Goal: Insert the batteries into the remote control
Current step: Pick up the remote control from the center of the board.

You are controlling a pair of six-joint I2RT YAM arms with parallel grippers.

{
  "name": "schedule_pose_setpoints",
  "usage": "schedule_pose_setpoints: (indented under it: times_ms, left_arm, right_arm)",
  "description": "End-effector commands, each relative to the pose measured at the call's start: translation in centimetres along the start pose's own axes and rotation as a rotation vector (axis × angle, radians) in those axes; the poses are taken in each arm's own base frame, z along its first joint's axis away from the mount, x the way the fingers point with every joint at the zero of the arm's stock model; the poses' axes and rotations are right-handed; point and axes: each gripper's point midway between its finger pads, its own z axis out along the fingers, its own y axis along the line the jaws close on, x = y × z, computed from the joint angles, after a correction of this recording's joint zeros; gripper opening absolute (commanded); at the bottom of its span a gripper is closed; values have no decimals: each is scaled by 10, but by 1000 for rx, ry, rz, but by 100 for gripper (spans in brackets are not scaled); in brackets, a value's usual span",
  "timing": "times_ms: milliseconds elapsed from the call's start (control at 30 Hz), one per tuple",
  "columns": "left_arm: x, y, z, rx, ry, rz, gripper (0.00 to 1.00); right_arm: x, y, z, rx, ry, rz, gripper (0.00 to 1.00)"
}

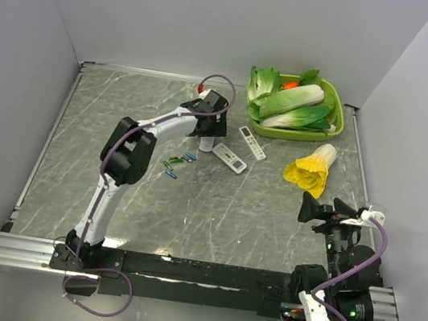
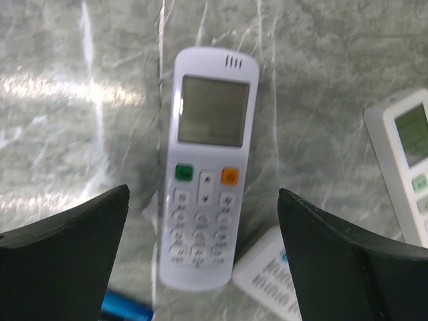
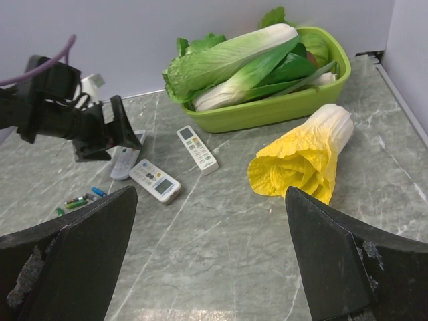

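Observation:
The remote control (image 2: 207,167) is slim and white and lies face up on the marble table, with its greyish display at the far end. My left gripper (image 2: 202,194) is open and hovers right over it, one jaw on each side, not touching. In the top view the left gripper (image 1: 207,129) covers most of the remote (image 1: 206,145). A blue battery (image 2: 127,309) lies just beside the near left jaw. Blue and green cells (image 1: 190,157) lie in a loose group left of the remote. My right gripper (image 1: 316,212) is open and empty, far to the right.
Another white remote lies against the remote's near right corner. A third white remote lies to the right. A yellow cabbage (image 1: 310,169) and a green basket (image 1: 296,133) of vegetables are at the back right.

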Motion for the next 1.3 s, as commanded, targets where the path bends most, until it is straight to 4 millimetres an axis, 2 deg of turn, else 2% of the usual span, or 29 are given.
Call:
schedule_pose_setpoints:
  times_ms: [0, 67, 233, 300, 400, 433, 467, 500, 600, 633, 667, 700, 733, 800, 833, 867, 900, 933, 967, 1000, 1033, 1067, 1100, 1133, 1167, 1200, 1233, 1267]
  left_arm:
    - [-14, 4, 12, -90, -59, 7, 98]
    - [-12, 9, 17, -118, -57, 24, 99]
    - [9, 24, 25, -175, -18, 68, 88]
    - [14, 25, 25, -175, -7, 81, 83]
    - [21, 24, 24, -164, 13, 89, 71]
    - [25, 25, 25, -159, 24, 91, 63]
    - [23, 24, 22, -154, 20, 90, 59]
    - [24, 25, 21, -151, 18, 89, 48]
    - [14, 21, 11, -120, 1, 77, 34]
    - [10, 19, 9, -105, -10, 68, 31]
    - [-1, 17, 1, -80, -24, 50, 29]
    - [-4, 17, -2, -69, -27, 41, 22]
    - [-17, 12, -13, -38, -55, 23, 20]
    - [-25, 12, -22, 15, -56, 0, 15]
    - [-39, 8, -38, 53, -86, -18, 13]
    - [-44, 11, -41, 83, -97, -38, 11]
    - [-44, 4, -49, 147, -84, -50, 9]
    - [-58, -3, -70, 214, -115, -68, 7]
    - [-57, 2, -70, 254, -122, -90, 4]
    - [-56, -8, -82, 344, -106, -97, 2]
    - [-68, -9, -102, 399, -133, -123, 1]
    - [-61, -8, -104, 438, -135, -131, 1]
    - [-57, -15, -116, 504, -119, -129, 1]
    - [-61, -17, -133, 544, -137, -143, 1]
    - [-49, -15, -136, 568, -112, -144, 1]
    - [-48, -18, -144, 607, -118, -146, 1]
    - [-50, -26, -166, 692, -116, -158, 1]
    - [-35, -22, -166, 710, -83, -173, 1]
  right_arm:
    - [-28, 8, -28, -61, -164, 10, 100]
    - [-28, 8, -28, -63, -165, 11, 100]
    - [-29, 8, -28, -65, -167, 11, 100]
    - [-28, 8, -27, -66, -163, 11, 100]
    - [-28, 9, -27, -67, -161, 12, 100]
    - [-27, 9, -27, -70, -161, 14, 100]
    - [-28, 9, -27, -68, -164, 12, 100]
    - [-28, 9, -27, -67, -163, 12, 100]
    - [-28, 9, -28, -69, -159, 11, 100]
    - [-27, 9, -28, -69, -158, 11, 100]
    - [-27, 9, -28, -69, -153, 12, 100]
    - [-27, 10, -28, -74, -153, 12, 100]
    - [-28, 11, -28, -76, -153, 10, 100]
    - [-28, 13, -28, -85, -147, 8, 100]
    - [-29, 15, -29, -97, -144, 8, 100]
    - [-28, 16, -27, -98, -131, 9, 100]
    - [-28, 18, -27, -105, -125, 9, 100]
    - [-29, 23, -27, -134, -116, 6, 100]
    - [-27, 25, -24, -139, -94, 2, 100]
    - [-26, 28, -23, -154, -79, -2, 100]
    - [-29, 35, -25, -189, -73, -4, 100]
    - [-28, 39, -22, -203, -47, -4, 100]
    - [-28, 42, -23, -219, -41, -5, 100]
    - [-29, 45, -21, -230, -23, 2, 100]
    - [-25, 52, -19, -266, 13, 5, 100]
    - [-24, 57, -18, -288, 29, 10, 100]
    - [-21, 62, -15, -312, 58, 13, 100]
    - [-17, 69, -16, -352, 83, 17, 100]
